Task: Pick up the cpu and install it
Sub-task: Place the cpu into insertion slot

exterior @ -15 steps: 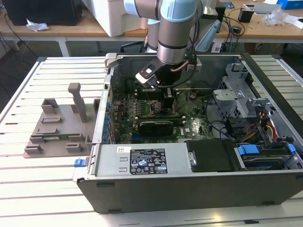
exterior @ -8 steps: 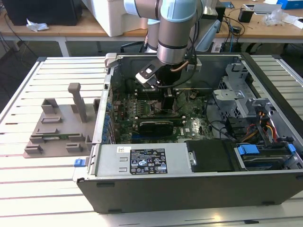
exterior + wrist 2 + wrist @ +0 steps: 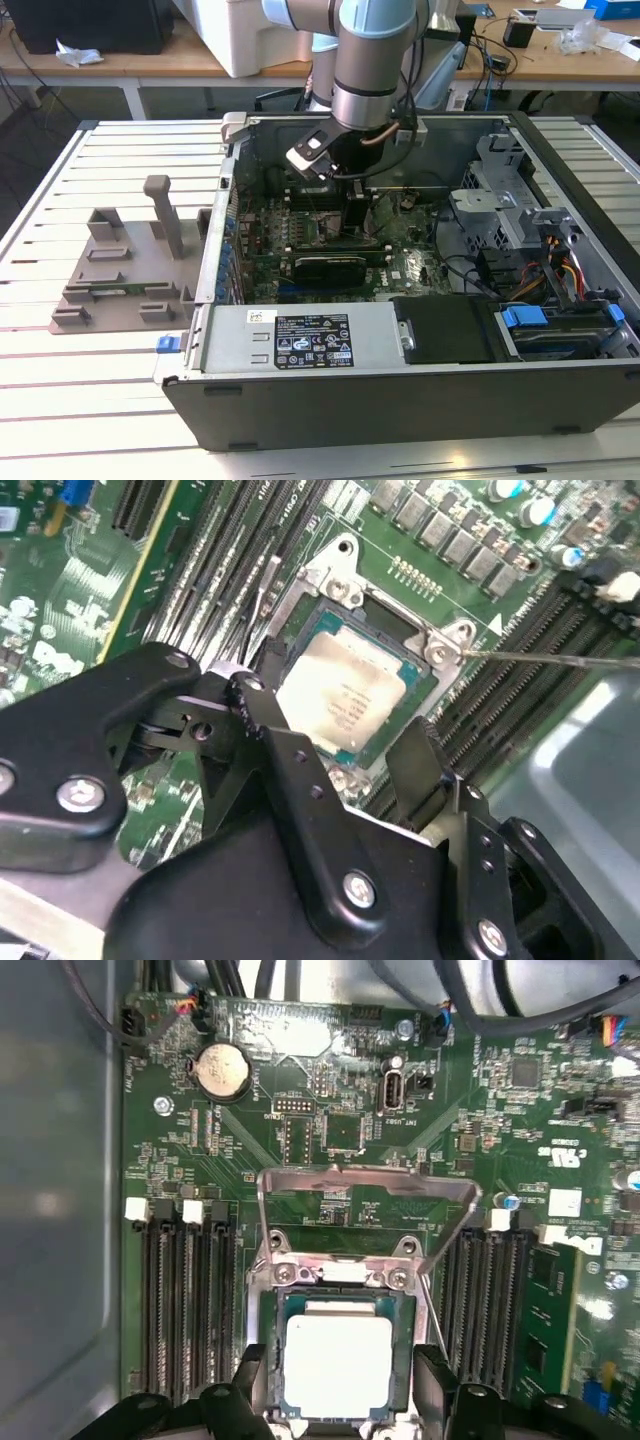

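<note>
One pale slatted metal table [image 3: 100, 400] carries everything here. On it lies a large dark grey desktop computer case [image 3: 400, 405], its side panel off and its inside open upward. A silver and grey jointed robot arm [image 3: 372, 60] reaches down from the far side into the case. At the exterior view's left, apart from the case, stands a grey plastic holder block with upright posts [image 3: 120, 270]. A green motherboard [image 3: 330, 1110] covers the case floor, and a long black rectangular expansion card [image 3: 328, 265] lies across it on the near side of the arm.

The black two-fingered gripper [image 3: 340, 1360] hangs directly over the processor socket. Its jaws stand narrowly apart, a little wider than the chip, with one black finger [image 3: 252, 1380] just beside each of two opposite edges. No firm pinch shows. The socket's bright steel hinged retaining frame [image 3: 365, 1185] is swung up and open, and its thin wire lever [image 3: 560, 660] stands free at one side.

The cpu [image 3: 338, 1355], a small flat square chip with a shiny silver top plate and a thin green rim, lies level inside the socket in both wrist views.

The step in hand looks to be seating the chip. Done well, the chip rests flat under its own weight, corners matched to the socket. The fingers stay clear of the frame and lever, so nothing nudges the chip sideways.
</note>
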`<state>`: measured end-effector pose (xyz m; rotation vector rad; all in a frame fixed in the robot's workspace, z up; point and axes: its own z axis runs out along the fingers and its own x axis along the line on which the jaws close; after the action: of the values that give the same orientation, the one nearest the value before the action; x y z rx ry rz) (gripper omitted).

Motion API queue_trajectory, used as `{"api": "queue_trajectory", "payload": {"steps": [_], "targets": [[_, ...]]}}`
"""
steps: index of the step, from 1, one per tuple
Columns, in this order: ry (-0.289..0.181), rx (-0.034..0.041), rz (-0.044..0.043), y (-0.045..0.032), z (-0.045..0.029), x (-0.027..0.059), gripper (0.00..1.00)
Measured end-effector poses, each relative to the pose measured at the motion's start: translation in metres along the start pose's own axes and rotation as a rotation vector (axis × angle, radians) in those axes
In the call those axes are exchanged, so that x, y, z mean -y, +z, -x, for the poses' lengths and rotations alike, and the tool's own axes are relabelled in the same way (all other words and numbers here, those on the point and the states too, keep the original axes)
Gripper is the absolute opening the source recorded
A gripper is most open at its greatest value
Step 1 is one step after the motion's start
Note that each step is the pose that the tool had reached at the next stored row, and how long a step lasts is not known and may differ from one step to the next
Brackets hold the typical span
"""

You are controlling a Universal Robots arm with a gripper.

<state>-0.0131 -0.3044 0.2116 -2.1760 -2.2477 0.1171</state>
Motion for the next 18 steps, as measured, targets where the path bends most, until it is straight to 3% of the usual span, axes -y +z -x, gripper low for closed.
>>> {"api": "queue_trajectory", "payload": {"steps": [3,6,7,10,12,14,18], "targets": [[0.0,-0.0001,0.0006,-0.0013,-0.001,0.0005,0.6],[0.0,0.0001,0.0006,-0.0013,-0.001,0.0023,0.42],[-0.001,0.0002,0.0005,-0.0013,-0.0009,0.003,0.42],[-0.007,0.0004,0.0009,-0.001,-0.0004,0.0045,0.24],[-0.035,0.0022,0.0021,-0.0007,-0.0002,0.0046,0.12],[-0.071,0.0043,0.0036,0.0004,-0.0003,0.0045,0.11],[-0.071,0.0044,0.0022,0.004,-0.0004,0.0042,0.11]]}}
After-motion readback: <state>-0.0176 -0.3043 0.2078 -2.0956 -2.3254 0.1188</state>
